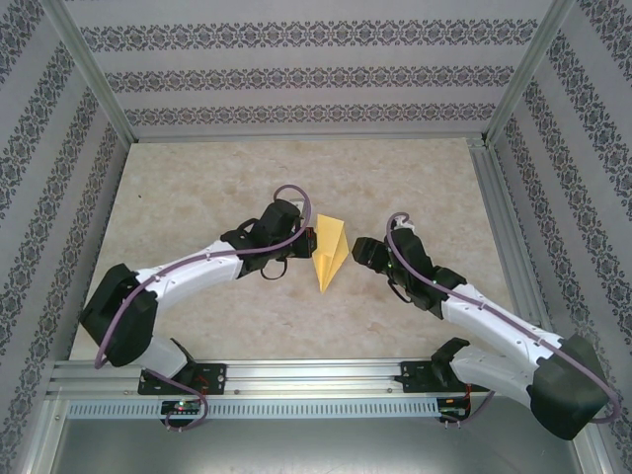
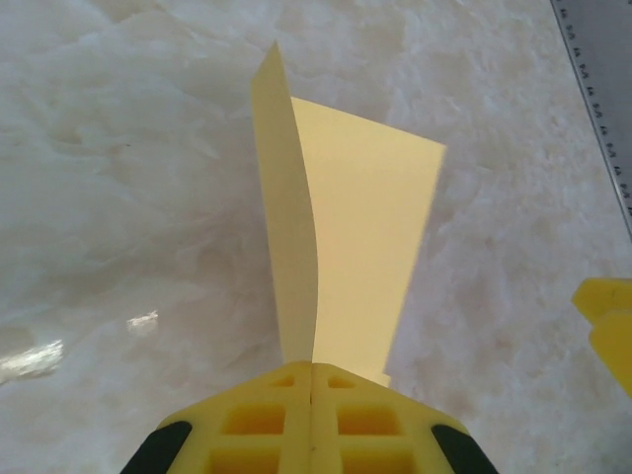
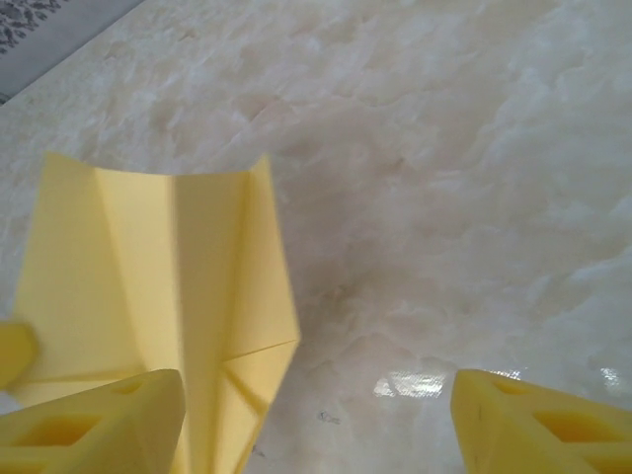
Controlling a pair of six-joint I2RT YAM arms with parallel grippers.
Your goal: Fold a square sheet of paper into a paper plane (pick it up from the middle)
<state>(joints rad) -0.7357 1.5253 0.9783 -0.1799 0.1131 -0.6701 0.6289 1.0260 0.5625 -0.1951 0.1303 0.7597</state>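
Paper plane (image 2: pixel 346 237) pinched in left tool (image 2: pixel 311 370); right tool (image 3: pixel 318 385) spread alongside.

We count one small yellow-orange folded paper plane (image 1: pixel 329 255). We count two white-and-black robot arms bolted at the near edge: the left arm (image 1: pixel 188 272) and the right arm (image 1: pixel 494 321). That gives us two grippers, the left gripper (image 1: pixel 308 240) and the right gripper (image 1: pixel 361 252), each with two yellow plastic fingers (image 3: pixel 99 420), four in all. We also see one pale marble-patterned table (image 1: pixel 197 188) and three patterned walls (image 1: pixel 296 69).
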